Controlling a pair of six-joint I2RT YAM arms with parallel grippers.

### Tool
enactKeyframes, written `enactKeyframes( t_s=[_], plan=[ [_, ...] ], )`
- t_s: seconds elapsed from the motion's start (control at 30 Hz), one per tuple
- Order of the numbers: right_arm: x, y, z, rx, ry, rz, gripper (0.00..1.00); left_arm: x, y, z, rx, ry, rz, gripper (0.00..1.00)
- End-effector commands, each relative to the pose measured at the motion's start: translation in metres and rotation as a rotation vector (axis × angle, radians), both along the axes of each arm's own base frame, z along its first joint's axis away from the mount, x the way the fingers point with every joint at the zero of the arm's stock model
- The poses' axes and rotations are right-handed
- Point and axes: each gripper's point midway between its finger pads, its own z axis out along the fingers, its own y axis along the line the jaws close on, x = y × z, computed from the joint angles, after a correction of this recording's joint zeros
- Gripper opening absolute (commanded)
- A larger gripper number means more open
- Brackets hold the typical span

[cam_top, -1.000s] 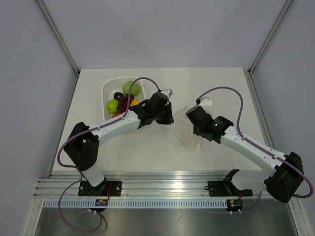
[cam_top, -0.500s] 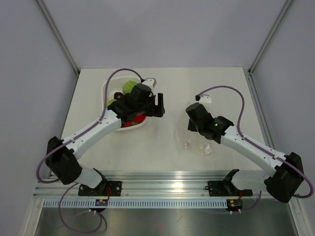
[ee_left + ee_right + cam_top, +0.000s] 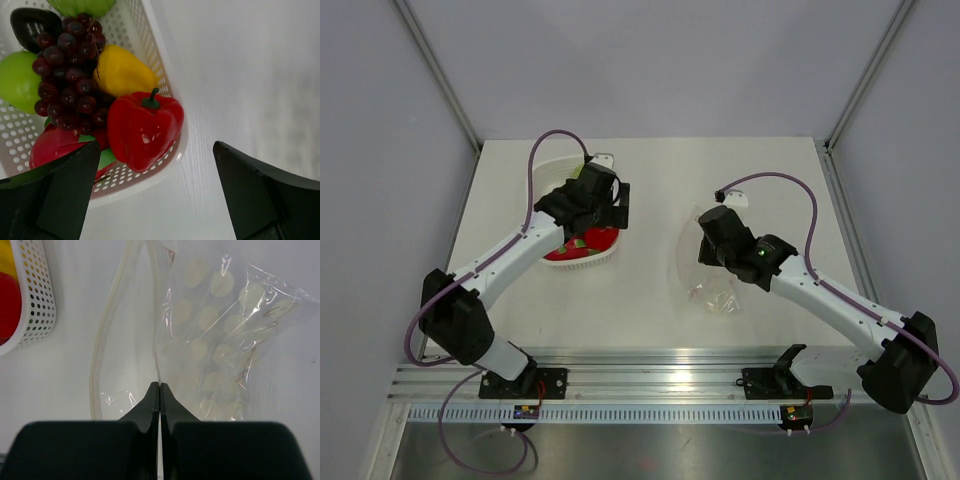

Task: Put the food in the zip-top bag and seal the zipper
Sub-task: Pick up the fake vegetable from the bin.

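Top view: left gripper (image 3: 619,206), jaws wide apart, hangs over the food (image 3: 582,243) in the white basket (image 3: 582,263), upper left of the white table (image 3: 770,180); grey walls surround. Left wrist: red pepper (image 3: 142,130) lies below, between the spread fingers. Right wrist: right gripper (image 3: 159,385) is clamped on the zip-top bag (image 3: 215,330) at frame centre, its zipper (image 3: 98,355) gaping.

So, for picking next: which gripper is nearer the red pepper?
Left. The left gripper hovers open above the red pepper; the right gripper pinches the zip-top bag farther right.
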Motion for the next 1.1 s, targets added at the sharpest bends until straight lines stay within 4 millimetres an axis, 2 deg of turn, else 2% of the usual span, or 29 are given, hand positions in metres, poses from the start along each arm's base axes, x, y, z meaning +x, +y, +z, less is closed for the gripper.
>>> enactKeyframes(
  t_s=[0.0,0.13,0.27,0.33,0.47,0.6,0.73,0.87,1.07],
  plan=[
    [0.006,0.014,0.024,0.061,-0.046,0.025,0.0,0.008,0.013,-0.013,0.069,0.017,0.036,0.99],
    [0.003,0.012,0.022,0.065,-0.042,0.022,0.0,0.014,0.015,-0.029,0.042,0.057,0.052,0.96],
    [0.0,0.011,0.021,0.068,-0.038,0.024,0.0,0.024,0.018,-0.032,-0.022,0.061,0.02,0.89],
    [0.0,0.011,0.021,0.068,-0.035,0.024,0.0,0.023,0.012,-0.036,-0.056,0.089,-0.033,0.88],
    [-0.001,0.012,0.021,0.072,-0.031,0.025,0.0,0.024,0.016,-0.044,-0.082,0.122,-0.083,0.87],
    [-0.001,0.013,0.02,0.074,-0.026,0.026,0.0,0.021,0.008,-0.049,-0.16,0.154,-0.16,0.84],
    [-0.001,0.014,0.018,0.078,-0.017,0.026,0.0,0.024,0.003,-0.058,-0.163,0.175,-0.184,0.82],
    [-0.002,0.014,0.019,0.082,-0.014,0.026,0.0,0.026,0.005,-0.068,-0.146,0.198,-0.174,0.82],
    [-0.002,0.015,0.018,0.079,-0.008,0.032,0.0,0.023,0.005,-0.075,-0.152,0.212,-0.165,0.88]
  ],
)
